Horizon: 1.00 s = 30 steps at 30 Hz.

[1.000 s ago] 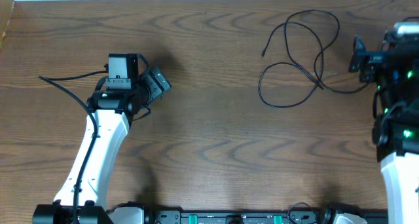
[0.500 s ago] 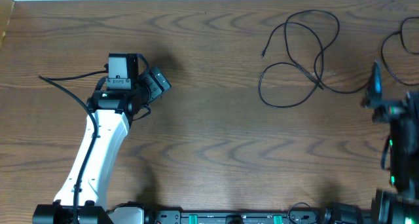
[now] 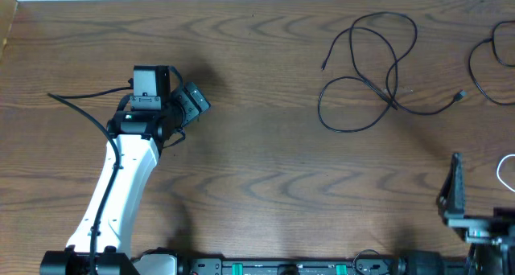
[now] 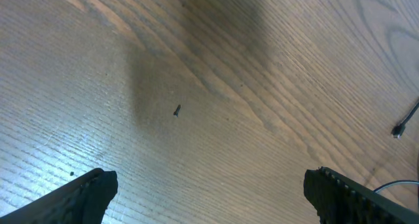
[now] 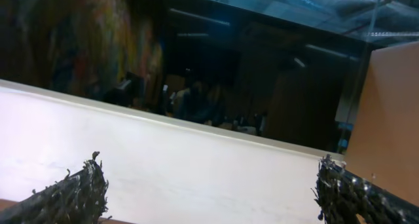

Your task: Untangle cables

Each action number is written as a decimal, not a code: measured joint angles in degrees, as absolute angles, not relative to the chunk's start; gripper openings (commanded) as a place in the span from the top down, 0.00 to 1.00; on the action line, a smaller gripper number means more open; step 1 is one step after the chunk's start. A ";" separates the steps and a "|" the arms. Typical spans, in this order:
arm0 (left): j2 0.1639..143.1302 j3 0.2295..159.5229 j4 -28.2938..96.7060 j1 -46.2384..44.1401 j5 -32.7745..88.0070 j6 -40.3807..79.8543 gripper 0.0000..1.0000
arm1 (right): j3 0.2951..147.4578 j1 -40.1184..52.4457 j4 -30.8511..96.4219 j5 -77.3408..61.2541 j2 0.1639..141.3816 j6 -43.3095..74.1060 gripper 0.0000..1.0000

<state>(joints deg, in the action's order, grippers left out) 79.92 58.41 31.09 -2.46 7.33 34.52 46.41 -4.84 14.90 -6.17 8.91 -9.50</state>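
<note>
On table [image 3: 265, 170], far right: black cables [image 3: 393, 104] looped.

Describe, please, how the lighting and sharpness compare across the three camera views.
Overhead: even light, sharp grain, the black cable crisp, soft shadows beside the left arm. Left wrist: a broad soft shadow across the table, the fingers dark and blurry. Right wrist: aimed off the table at a dim room with streaky reflections above a bright white surface; its fingers are silhouettes.

Cables [image 3: 393, 101] far right on table [image 3: 265, 170], left hand [image 3: 190, 105] opposite
</note>
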 measured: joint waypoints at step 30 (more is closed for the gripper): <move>79.92 58.41 31.09 -2.46 7.33 34.52 0.02 | 51.03 -4.89 22.98 -1.48 0.47 -12.21 0.01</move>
<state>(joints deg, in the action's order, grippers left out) 79.92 58.41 31.09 -2.46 7.33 34.52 51.03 -4.89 22.98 -1.48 0.47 -12.21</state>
